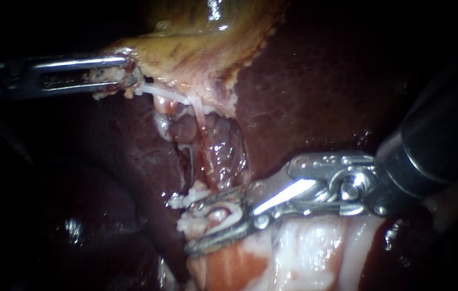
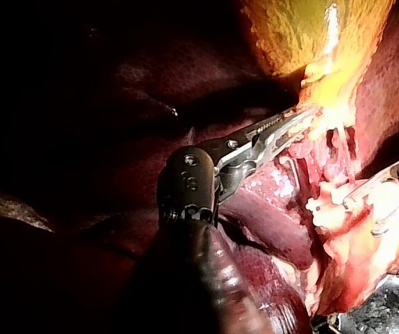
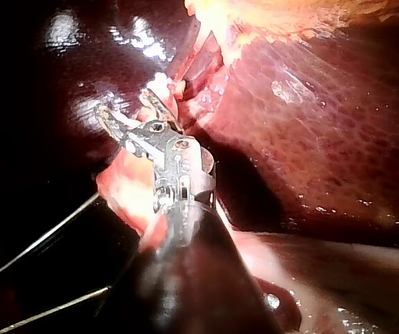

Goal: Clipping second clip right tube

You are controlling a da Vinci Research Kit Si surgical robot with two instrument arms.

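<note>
My left instrument (image 1: 126, 75) comes in level from the left, jaws shut on the ragged lower edge of the yellow-tan gallbladder (image 1: 202, 43) and holding it up; the left wrist view shows the same grip (image 2: 304, 122). A thin pale-pink tube (image 1: 206, 153) runs down from the gallbladder. A metal clip (image 1: 189, 160) sits just left of it. My right instrument (image 1: 188, 223) reaches in from the right. Its long jaws stand open around the whitish tissue (image 1: 213, 213) at the tube's lower end, as the right wrist view (image 3: 126, 111) also shows.
Dark red liver (image 1: 320, 91) fills the right and upper right, and another dark lobe (image 1: 78, 205) lies at the left. Pale pink-white fatty tissue (image 1: 304, 253) lies under my right instrument's shaft. Two thin bright wires (image 3: 39, 243) run beside that shaft.
</note>
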